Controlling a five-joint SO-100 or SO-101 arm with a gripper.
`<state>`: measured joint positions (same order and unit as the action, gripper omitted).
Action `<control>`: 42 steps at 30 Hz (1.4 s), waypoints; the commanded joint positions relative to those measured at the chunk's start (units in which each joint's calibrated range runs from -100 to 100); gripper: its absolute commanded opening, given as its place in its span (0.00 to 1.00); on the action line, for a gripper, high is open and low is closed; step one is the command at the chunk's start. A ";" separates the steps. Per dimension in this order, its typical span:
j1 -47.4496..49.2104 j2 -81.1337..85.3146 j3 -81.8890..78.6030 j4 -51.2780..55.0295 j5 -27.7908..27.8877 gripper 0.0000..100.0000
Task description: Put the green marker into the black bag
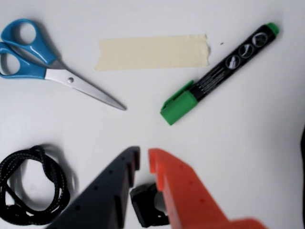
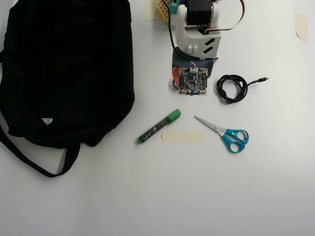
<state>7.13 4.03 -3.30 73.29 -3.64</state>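
- Table point(image 2: 206, 196): plain white, matte, evenly lit; fills both views, so no room visible beyond it.
- Tape strip point(image 2: 183, 136), cream-coloured, stuck flat on table just right of the green marker point(image 2: 158, 127) in overhead view; 2 more tape bits at top edge point(image 2: 150, 10) and top-right corner point(image 2: 301, 25).
- Green marker lies flat on bare table, diagonal, cap end up-right in overhead view, between the black bag point(image 2: 66, 69) and the scissors point(image 2: 224, 132); near bag's lower right edge but apart from it. In wrist view the marker point(image 1: 219, 74) sits upper right, cap toward the hand.
- Black bag takes up the upper left of overhead view, white logo patch low on it, strap point(image 2: 34, 160) trailing onto table below.
- Scissors w/ blue handles, closed, right of tape strip.
- Coiled black cable point(image 2: 233, 88) right of the arm point(image 2: 194, 39), plug end pointing right.
- Hand point(image 1: 144, 162): one dark finger, one orange, slightly parted, nothing between them; hovers short of the marker, not touching it.
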 commanded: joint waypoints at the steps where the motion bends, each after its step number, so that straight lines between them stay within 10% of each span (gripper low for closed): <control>1: 0.20 1.87 1.68 0.26 0.23 0.02; 42: -3.76 -7.51 3.39 -8.52 -7.16 0.02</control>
<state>3.97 -3.78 -2.44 66.60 -10.57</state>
